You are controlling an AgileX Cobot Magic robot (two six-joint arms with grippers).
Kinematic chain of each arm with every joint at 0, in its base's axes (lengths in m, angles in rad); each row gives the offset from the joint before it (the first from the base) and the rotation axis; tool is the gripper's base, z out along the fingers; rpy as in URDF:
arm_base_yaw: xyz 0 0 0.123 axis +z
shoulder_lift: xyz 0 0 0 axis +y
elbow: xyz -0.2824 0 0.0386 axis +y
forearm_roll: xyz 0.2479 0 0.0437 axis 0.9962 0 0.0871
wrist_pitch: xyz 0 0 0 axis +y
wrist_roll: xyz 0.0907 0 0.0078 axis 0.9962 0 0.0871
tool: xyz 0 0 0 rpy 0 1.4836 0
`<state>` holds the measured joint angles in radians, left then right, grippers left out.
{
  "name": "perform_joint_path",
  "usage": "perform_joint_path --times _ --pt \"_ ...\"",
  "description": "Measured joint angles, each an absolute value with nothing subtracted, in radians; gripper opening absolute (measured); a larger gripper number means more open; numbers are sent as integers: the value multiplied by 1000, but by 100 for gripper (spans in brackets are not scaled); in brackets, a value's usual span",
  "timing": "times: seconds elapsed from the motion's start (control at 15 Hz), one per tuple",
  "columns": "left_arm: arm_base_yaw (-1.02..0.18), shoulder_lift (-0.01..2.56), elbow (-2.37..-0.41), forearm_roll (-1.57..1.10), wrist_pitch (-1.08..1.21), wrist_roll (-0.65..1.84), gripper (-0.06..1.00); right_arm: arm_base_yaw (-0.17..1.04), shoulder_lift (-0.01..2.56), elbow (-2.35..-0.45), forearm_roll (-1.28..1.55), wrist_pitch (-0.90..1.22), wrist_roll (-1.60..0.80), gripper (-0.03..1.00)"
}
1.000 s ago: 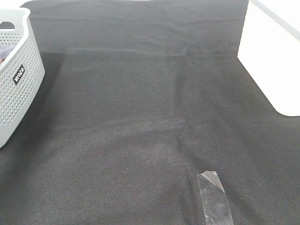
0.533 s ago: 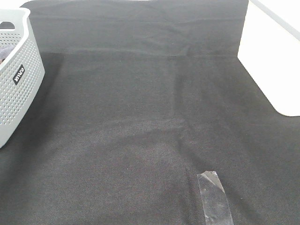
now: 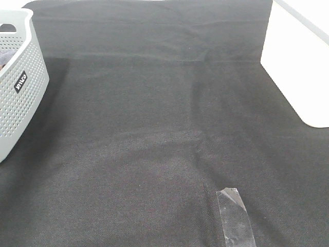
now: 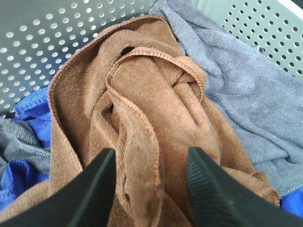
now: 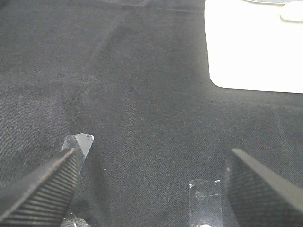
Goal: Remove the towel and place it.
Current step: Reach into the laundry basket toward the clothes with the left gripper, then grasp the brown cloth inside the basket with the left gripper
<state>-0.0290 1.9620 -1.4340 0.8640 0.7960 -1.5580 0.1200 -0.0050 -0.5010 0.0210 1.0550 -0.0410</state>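
The towel [image 4: 156,104] is reddish-brown with hemmed edges and lies crumpled inside the grey perforated basket [image 4: 42,42], seen only in the left wrist view. My left gripper [image 4: 149,158] is down in the basket, its two black fingers apart on either side of a raised fold of the towel. My right gripper [image 5: 154,161] hangs wide open over the black table cloth [image 5: 142,85] with nothing between its fingers. Neither gripper shows in the exterior high view, where only the basket's [image 3: 20,87] side appears at the left edge.
A grey-blue towel [image 4: 246,90] and a bright blue cloth [image 4: 33,109] lie beside the brown one in the basket. A strip of clear tape [image 3: 234,216] sticks to the black cloth [image 3: 154,128] near the front. A white bin stands at the right.
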Motion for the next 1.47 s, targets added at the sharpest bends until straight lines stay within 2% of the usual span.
perform_joint_path --times 0.47,0.6,0.8,0.93,1.47 --pt "-29 1966 -1434 823 796 -1559 45 120 -5 -501 21 1055 -41 77" --pt "-29 1972 -1434 821 798 -1559 39 120 -5 -501 21 1055 -41 77" --pt "-29 1974 -1434 825 809 -1559 24 120 -5 -501 21 1055 -41 77" --pt "-29 1974 -1434 833 809 -1559 20 120 -5 -501 21 1055 -41 77" --pt "-29 1974 -1434 853 809 -1558 20 120 -5 -501 21 1055 -41 77"
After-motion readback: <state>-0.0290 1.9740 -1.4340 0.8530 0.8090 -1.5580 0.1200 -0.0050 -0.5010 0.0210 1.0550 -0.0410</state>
